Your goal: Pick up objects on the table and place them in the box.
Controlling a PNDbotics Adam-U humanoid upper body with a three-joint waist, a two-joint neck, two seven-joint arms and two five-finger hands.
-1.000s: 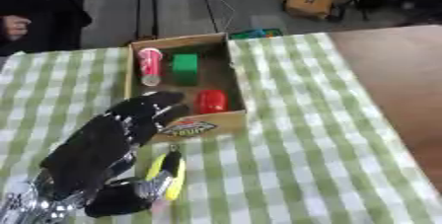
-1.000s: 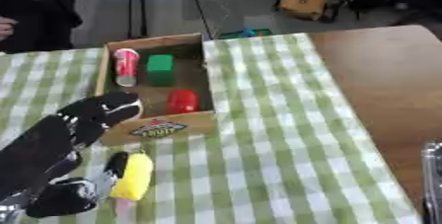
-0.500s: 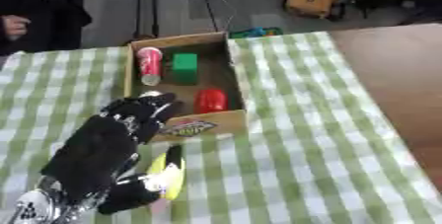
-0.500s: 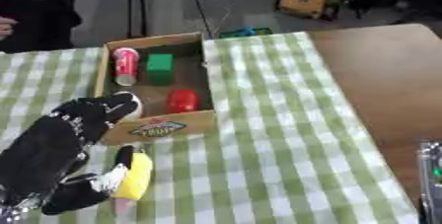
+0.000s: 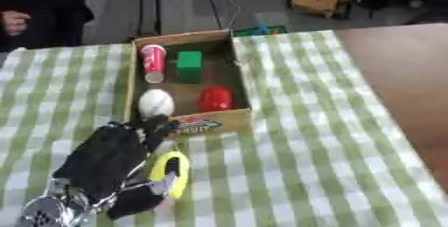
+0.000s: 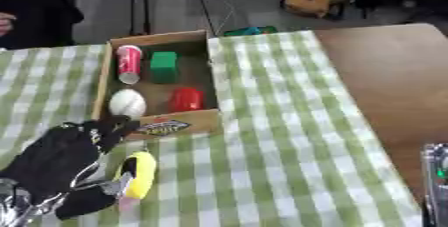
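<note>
The thumb of the open left hand (image 5: 109, 163) is at a yellow thing (image 6: 138, 173) (banana-shaped) on the checked cloth (image 5: 297, 171), just in front of the box (image 5: 229, 119). The box holds a white ball (image 5: 156, 103), red can (image 5: 153, 62), green block (image 5: 189, 64) and red cup (image 5: 215, 99).

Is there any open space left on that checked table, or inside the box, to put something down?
The green checked tablecloth right of the cardboard box is bare. Inside, a red-white can, green block, white ball and red cup crowd it. The left hand and yellow banana fill the near-left.
</note>
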